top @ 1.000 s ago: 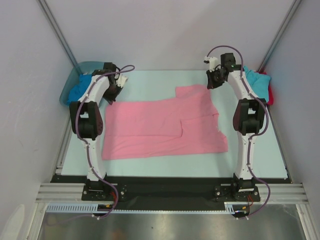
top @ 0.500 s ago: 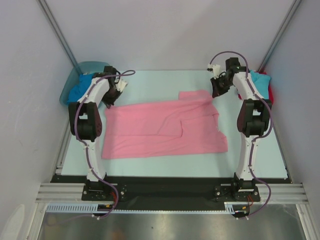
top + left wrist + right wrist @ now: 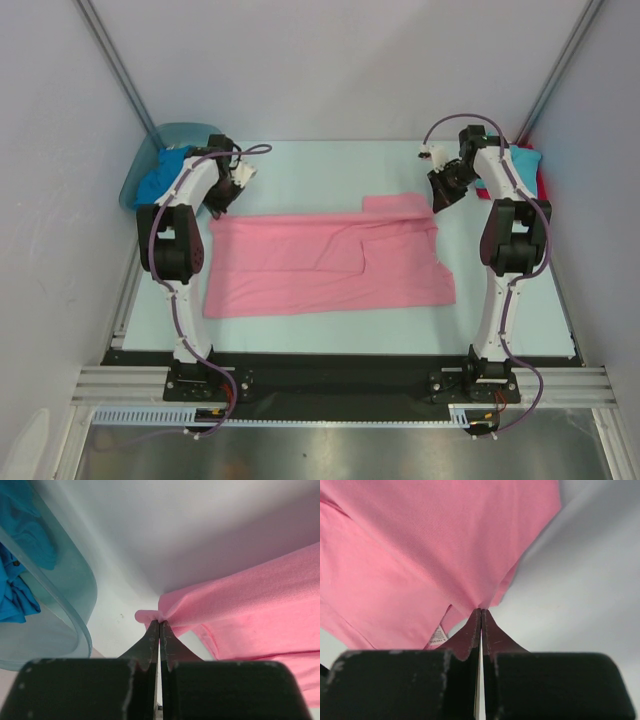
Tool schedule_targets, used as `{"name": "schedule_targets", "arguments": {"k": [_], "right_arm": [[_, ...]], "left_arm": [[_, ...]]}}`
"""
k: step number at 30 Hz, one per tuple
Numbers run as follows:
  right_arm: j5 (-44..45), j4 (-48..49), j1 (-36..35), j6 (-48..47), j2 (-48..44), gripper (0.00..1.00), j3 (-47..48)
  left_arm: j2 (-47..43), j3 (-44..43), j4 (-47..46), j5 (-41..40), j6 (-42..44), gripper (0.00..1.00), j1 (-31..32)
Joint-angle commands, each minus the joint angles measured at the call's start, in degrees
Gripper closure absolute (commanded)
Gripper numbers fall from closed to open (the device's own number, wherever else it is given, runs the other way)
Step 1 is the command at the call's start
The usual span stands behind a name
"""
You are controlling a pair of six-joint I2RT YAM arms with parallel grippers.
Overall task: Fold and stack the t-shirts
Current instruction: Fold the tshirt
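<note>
Pale table (image 3: pixel 320 165), grey walls (image 3: pixel 330 60) — pink t-shirt (image 3: pixel 330 265)

Right gripper (image 3: pixel 481 612) comes up from 6 o'clock, dark fingers (image 3: pixel 468 639) pressed together with no gap, tips at frame centre pinching a bunched edge of the pink shirt (image 3: pixel 445 540). Cloth fans out from the pinch toward 9 through 1 o'clock and fills the upper left. A second layer lies under it at 8 to 9 o'clock, its fold edge running diagonally. Small white label (image 3: pixel 438 636) hangs just beside the left finger at 8 o'clock. Pale grey table (image 3: pixel 580 580) fills 2 to 4 o'clock.
</note>
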State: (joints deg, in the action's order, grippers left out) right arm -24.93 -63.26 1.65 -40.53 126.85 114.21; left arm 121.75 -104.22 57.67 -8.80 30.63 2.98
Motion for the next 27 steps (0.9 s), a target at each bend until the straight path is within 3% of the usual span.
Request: {"name": "schedule_targets", "arguments": {"k": [1, 11, 13, 14, 15, 17, 18, 22, 24, 27], "right_arm": [[0.7, -3.8, 0.5, -4.0, -3.4, 1.00, 0.7], [2.2, -15.4, -0.7, -10.7, 0.7, 0.99, 5.0], [2.9, -17.2, -1.1, -11.8, 1.3, 0.82, 5.3], [3.0, -17.2, -1.2, -12.1, 1.4, 0.59, 5.2], [3.2, -17.2, -1.2, -12.3, 1.3, 0.52, 5.3], [3.5, -16.7, -1.4, -12.1, 1.3, 0.38, 5.6], [3.5, -16.7, -1.4, -11.8, 1.7, 0.36, 6.1], [3.2, -16.5, -1.3, -10.6, 2.8, 0.34, 7.8], [2.7, -15.8, -1.3, -9.8, 3.1, 0.34, 8.5], [2.2, -14.6, -1.5, -8.4, 3.8, 0.34, 9.6]], "left_arm": [[-4.9, 0.2, 0.8, -1.1, 3.3, 0.99, -0.7], [-2.2, 0.8, 11.0, 3.8, 9.3, 0.99, -0.6], [-1.3, 0.8, 13.1, 3.9, 10.0, 1.00, -0.6], [-0.9, 1.0, 13.3, 3.5, 10.5, 0.99, -0.6], [-0.6, 1.3, 13.3, 2.9, 10.6, 0.96, -0.7], [-0.2, 1.7, 13.2, 1.7, 10.9, 0.80, -0.7], [0.0, 1.7, 13.2, 1.5, 10.9, 0.63, -0.6], [0.7, -0.3, 13.0, 0.9, 10.5, 0.56, -0.7], [1.4, -1.2, 12.9, 0.4, 10.0, 0.46, -0.7], [1.7, -2.0, 12.6, 0.2, 9.4, 0.47, -0.7]]}}
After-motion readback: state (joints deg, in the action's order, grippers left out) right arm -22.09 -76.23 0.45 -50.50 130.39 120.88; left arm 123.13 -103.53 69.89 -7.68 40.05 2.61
